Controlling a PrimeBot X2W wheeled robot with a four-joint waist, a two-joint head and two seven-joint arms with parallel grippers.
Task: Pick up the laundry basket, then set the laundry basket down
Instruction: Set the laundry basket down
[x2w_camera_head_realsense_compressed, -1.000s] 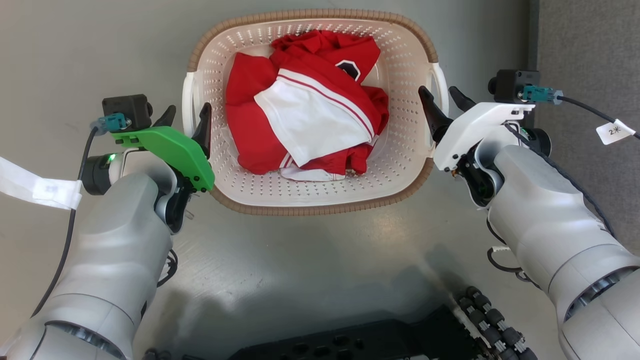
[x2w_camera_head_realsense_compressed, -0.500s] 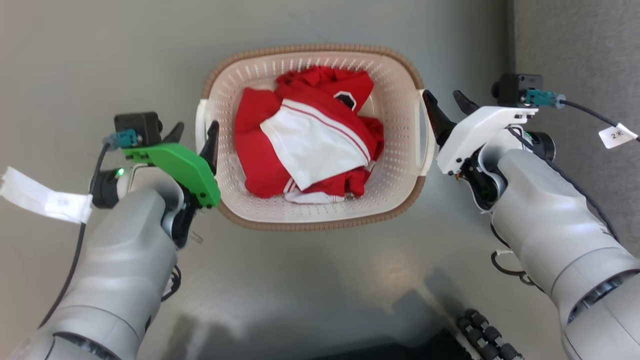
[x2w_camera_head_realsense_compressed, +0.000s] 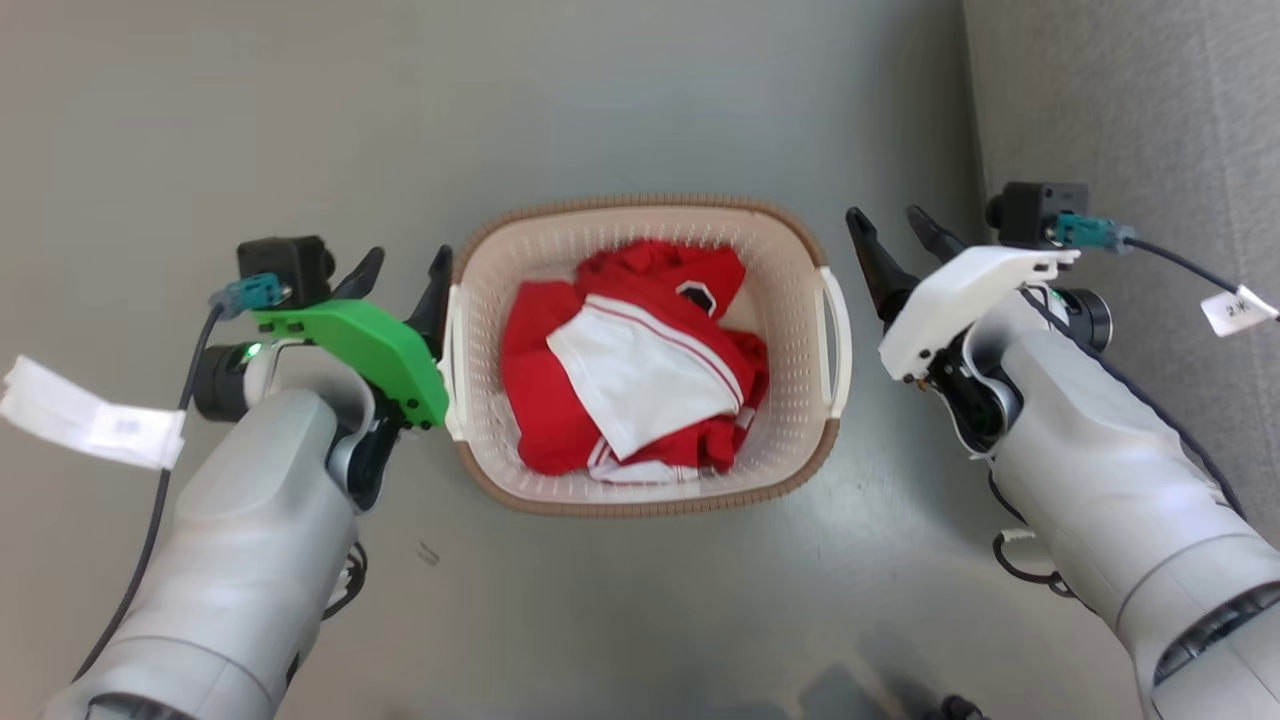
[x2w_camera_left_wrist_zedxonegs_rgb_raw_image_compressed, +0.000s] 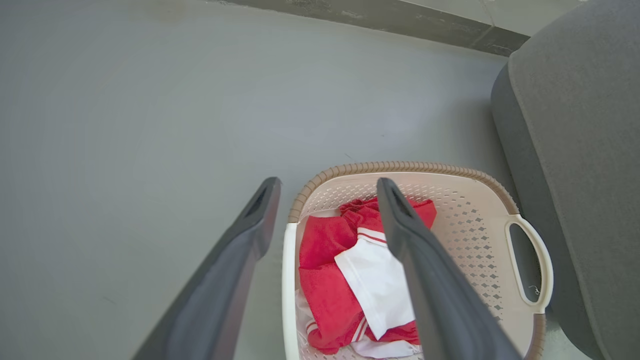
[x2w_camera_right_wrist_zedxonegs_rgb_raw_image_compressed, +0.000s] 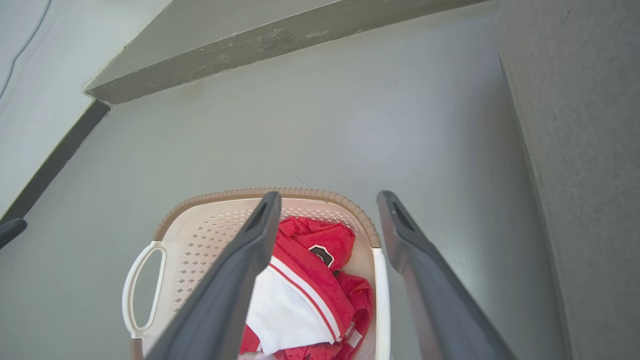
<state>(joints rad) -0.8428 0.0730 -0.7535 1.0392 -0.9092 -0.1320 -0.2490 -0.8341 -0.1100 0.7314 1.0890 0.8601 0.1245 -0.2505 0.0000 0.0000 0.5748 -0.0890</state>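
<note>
The laundry basket (x2w_camera_head_realsense_compressed: 640, 205), cream perforated plastic with a brown woven-look rim, stands on the grey floor holding a red and white garment (x2w_camera_head_realsense_compressed: 620, 370). My left gripper (x2w_camera_head_realsense_compressed: 400, 280) is open just outside the basket's left white handle (x2w_camera_head_realsense_compressed: 452, 360). In the left wrist view that gripper (x2w_camera_left_wrist_zedxonegs_rgb_raw_image_compressed: 327, 185) hangs above the basket rim (x2w_camera_left_wrist_zedxonegs_rgb_raw_image_compressed: 400, 166), its jaws spread to either side of the handle's line and holding nothing. My right gripper (x2w_camera_head_realsense_compressed: 885, 225) is open, a short gap to the right of the right handle (x2w_camera_head_realsense_compressed: 838, 330). The right wrist view has the gripper (x2w_camera_right_wrist_zedxonegs_rgb_raw_image_compressed: 328, 197) above the rim (x2w_camera_right_wrist_zedxonegs_rgb_raw_image_compressed: 225, 196).
A grey upholstered piece of furniture (x2w_camera_head_realsense_compressed: 1150, 120) rises close to the basket's right side, also seen in the left wrist view (x2w_camera_left_wrist_zedxonegs_rgb_raw_image_compressed: 575, 150). A dark baseboard (x2w_camera_right_wrist_zedxonegs_rgb_raw_image_compressed: 55, 160) and a wall edge lie beyond the basket. Bare grey floor (x2w_camera_head_realsense_compressed: 300, 120) surrounds the other sides.
The head camera has risen, so the basket looks smaller and lower. Both grippers, whose fingers straddled the handles a second ago, now sit clear of them, still open.
</note>
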